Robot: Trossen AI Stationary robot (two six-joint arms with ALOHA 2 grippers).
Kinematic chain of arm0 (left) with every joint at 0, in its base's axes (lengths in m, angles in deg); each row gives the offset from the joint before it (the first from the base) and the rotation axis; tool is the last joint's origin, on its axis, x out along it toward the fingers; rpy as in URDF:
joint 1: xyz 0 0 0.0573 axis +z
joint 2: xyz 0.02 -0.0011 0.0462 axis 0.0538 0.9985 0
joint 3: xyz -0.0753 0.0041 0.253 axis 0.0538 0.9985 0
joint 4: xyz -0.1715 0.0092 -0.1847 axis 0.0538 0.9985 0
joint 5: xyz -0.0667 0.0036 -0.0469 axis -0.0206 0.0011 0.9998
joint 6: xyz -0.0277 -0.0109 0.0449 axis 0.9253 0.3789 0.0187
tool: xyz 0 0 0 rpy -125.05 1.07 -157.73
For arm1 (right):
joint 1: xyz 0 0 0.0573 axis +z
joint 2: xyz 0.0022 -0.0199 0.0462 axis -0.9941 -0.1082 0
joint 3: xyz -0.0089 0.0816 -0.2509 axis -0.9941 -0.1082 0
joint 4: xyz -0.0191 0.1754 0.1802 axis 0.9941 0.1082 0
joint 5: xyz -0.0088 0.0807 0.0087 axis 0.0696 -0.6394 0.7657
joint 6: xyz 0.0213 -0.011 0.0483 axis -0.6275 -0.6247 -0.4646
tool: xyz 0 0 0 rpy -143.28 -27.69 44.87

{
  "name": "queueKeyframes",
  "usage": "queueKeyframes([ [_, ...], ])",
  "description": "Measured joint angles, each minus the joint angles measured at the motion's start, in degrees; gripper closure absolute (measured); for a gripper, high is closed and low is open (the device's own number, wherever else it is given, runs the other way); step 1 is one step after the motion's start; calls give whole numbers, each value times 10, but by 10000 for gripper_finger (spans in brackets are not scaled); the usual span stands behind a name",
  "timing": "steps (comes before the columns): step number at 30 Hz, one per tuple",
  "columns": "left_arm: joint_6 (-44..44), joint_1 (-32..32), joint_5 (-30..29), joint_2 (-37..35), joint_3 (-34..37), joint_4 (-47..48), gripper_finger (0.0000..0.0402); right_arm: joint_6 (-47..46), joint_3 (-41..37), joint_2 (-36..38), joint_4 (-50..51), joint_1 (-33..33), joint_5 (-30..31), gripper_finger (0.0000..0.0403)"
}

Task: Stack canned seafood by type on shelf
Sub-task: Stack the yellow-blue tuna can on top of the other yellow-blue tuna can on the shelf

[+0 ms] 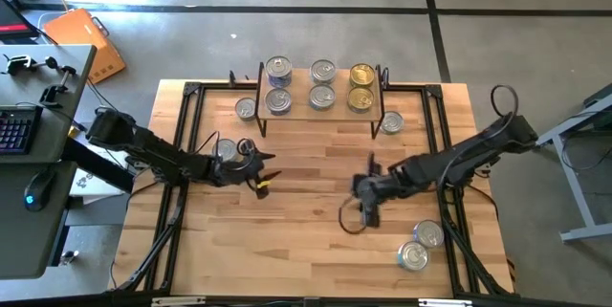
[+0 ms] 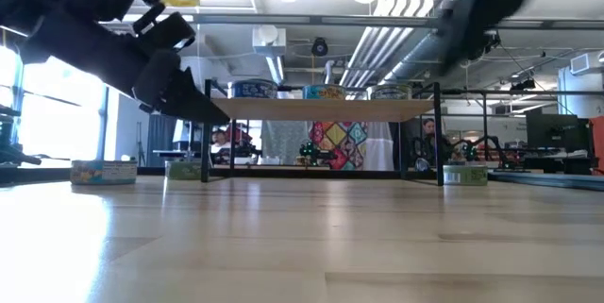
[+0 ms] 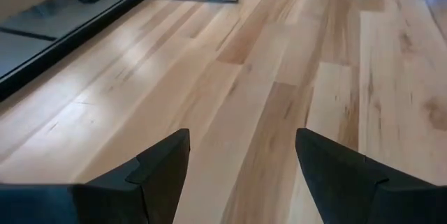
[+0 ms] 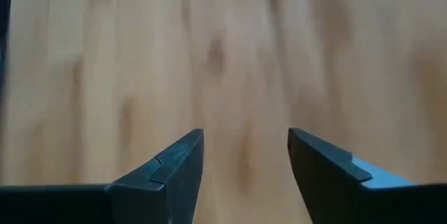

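The shelf, a light-wood board on black legs at the table's far middle, carries several round tins in two rows: silver-lidded ones and gold-lidded ones at its right end. Loose tins rest on the tabletop: beside the shelf's left end and right end, one by the left arm, and two at the near right. My left gripper stands open over bare wood left of centre. My right gripper stands open above bare wood right of centre.
A black metal frame runs along the table's left, right and far sides. In the low view the shelf stands raised on thin legs, with tins on the table to either side. Bare wood lies between the two grippers.
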Motion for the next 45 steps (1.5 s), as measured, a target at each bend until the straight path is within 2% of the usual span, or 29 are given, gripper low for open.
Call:
queueKeyframes([
  [2, 5, -1, 0, 7, 0, -7, 147, -98, 16, 0, 91, 25, -30, 208],
  [4, 14, -2, 0, 14, 0, -8, 147, -177, 16, -1, 137, 53, -67, 218],
  [8, 11, -2, 0, 23, 0, -10, 147, -360, -30, -2, 116, 121, -199, 254],
  [10, -6, -2, 0, 26, 0, -34, 147, -477, -56, -1, 59, 164, -229, 281],
  [13, -50, -2, 0, 26, 0, -71, 147, -626, -95, -1, -35, 221, -227, 324],
  [16, -91, -2, 0, 26, 0, -103, 147, -741, -124, -1, -71, 262, -199, 365],
  [18, -105, -1, 0, 26, 0, -113, 147, -802, -143, -1, -82, 279, -198, 390],
  [21, -116, -1, 0, 26, 0, -115, 147, -839, -167, -1, -116, 286, -194, 397],
  [26, -121, 0, 0, 26, 0, -115, 147, -788, -186, -1, -142, 251, -92, 394],
  [30, -121, 0, 0, 26, 0, -124, 147, -670, -173, -1, -140, 198, 76, 401],
  [32, -118, -1, 0, 26, 0, -124, 147, -584, -151, -1, -142, 180, 136, 402],
  [34, -107, -2, 1, 26, 0, -124, 147, -504, -125, -1, -135, 169, 162, 401],
  [39, -93, -2, 33, 26, 0, -124, 147, -347, -74, -1, -117, 156, 165, 401],
  [45, -89, -2, 40, 25, 0, -123, 147, -153, -92, -1, -137, 154, 204, 399],
])
